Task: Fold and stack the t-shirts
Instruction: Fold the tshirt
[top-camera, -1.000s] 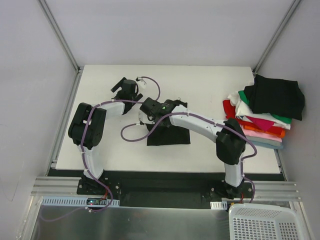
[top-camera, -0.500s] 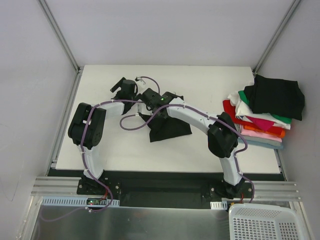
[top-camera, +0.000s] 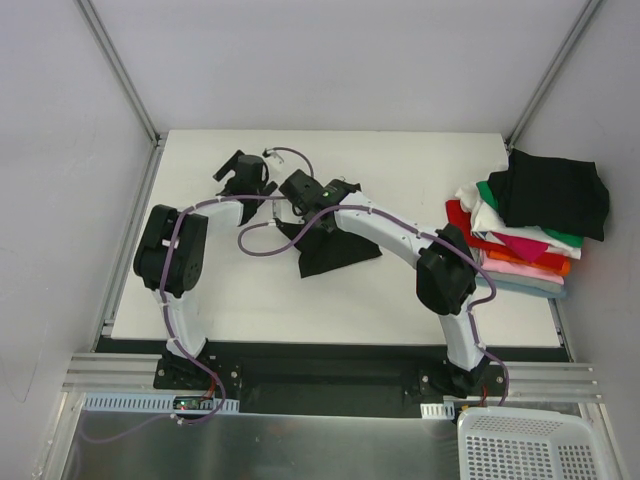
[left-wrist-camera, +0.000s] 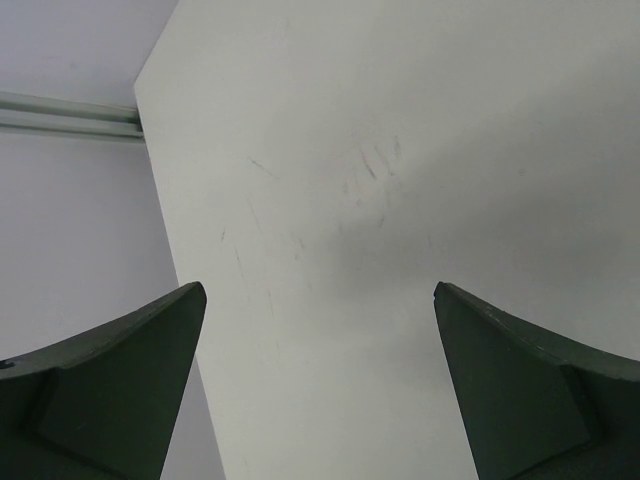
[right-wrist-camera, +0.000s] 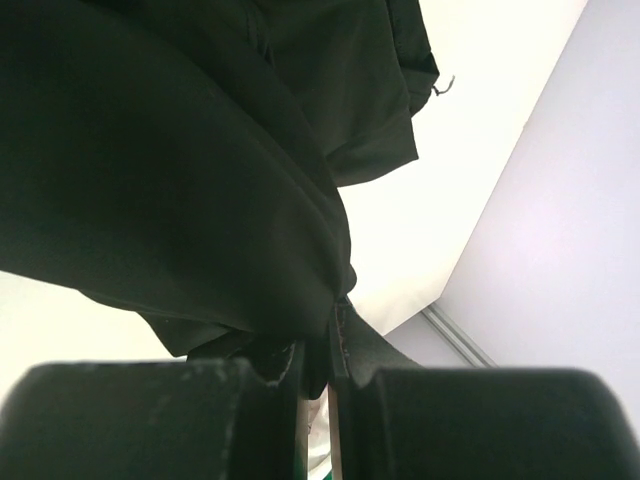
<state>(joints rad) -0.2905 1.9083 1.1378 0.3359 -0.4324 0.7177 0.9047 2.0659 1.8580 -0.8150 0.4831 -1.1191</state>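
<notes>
The black t-shirt (top-camera: 338, 252) lies well to the left of the stack of folded t-shirts (top-camera: 530, 225). Its long axis runs roughly across the table (top-camera: 420, 165), one end drawn up away from the stack and the rest trailing back toward it. It is a plain dark, rumpled bundle; in the right wrist view (right-wrist-camera: 180, 170) it hangs in loose folds with a hemmed edge showing. The right gripper (top-camera: 300, 192) has its fingers (right-wrist-camera: 290, 360) nearly together, pinching a fold of it. Farther from the stack, the left gripper (top-camera: 240, 172) hovers over bare table with its jaws wide apart, holding nothing. A purple cable (top-camera: 262, 246) loops beside the shirt. The stack is topped by a black tee over green, white, red, pink and orange layers.
</notes>
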